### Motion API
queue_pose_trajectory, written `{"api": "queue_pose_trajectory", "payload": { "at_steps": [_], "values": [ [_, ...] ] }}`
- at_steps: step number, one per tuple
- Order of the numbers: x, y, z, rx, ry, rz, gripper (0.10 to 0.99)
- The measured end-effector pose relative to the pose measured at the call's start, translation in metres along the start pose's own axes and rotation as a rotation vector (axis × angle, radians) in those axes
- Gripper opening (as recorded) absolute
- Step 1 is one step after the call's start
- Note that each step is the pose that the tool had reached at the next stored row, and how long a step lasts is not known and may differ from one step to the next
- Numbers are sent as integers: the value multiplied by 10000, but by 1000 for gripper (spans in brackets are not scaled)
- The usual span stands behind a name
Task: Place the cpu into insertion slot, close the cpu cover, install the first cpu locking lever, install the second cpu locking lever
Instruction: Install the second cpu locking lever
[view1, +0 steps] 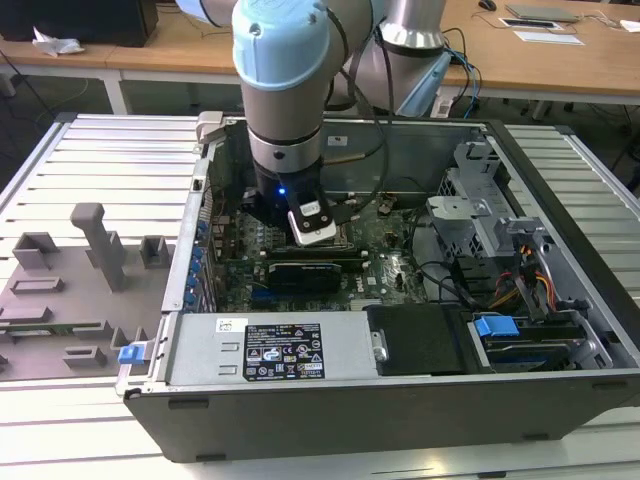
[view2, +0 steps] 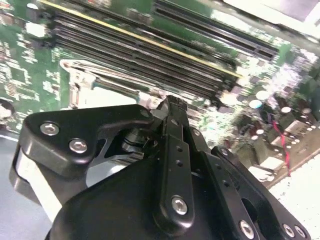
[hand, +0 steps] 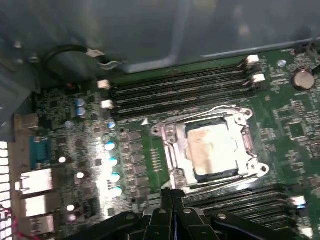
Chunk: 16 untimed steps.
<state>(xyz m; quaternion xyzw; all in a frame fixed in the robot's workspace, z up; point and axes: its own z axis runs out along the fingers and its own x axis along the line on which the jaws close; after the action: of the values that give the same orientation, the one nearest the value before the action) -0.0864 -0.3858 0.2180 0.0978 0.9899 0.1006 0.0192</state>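
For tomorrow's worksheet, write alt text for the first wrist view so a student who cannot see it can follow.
A silver chip sits in its metal-framed socket on a green circuit board, with the cover frame lying flat around it. Long black memory slots run alongside the socket, and the black tool is just by the socket's edge.

The computer case (view1: 400, 400) lies open on the table (view1: 90, 160). The motherboard (view1: 395, 265) lies flat inside it, and the arm (view1: 290, 90) reaches down over the board. In the first wrist view the cpu (hand: 212, 150) sits in the insertion slot (hand: 212, 172), and the cpu cover (hand: 172, 147) lies flat around it. Memory slots (hand: 180, 90) run along both sides of the socket. The gripper (hand: 172, 202) hangs near the socket's edge.
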Motion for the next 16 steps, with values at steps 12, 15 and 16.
{"api": "queue_pose_trajectory", "payload": {
  "at_steps": [12,15,16],
  "values": [
    [-354,296,68,300,164,30,106],
    [-346,348,66,347,154,27,106],
    [-344,363,55,367,150,24,106]
  ]
}}
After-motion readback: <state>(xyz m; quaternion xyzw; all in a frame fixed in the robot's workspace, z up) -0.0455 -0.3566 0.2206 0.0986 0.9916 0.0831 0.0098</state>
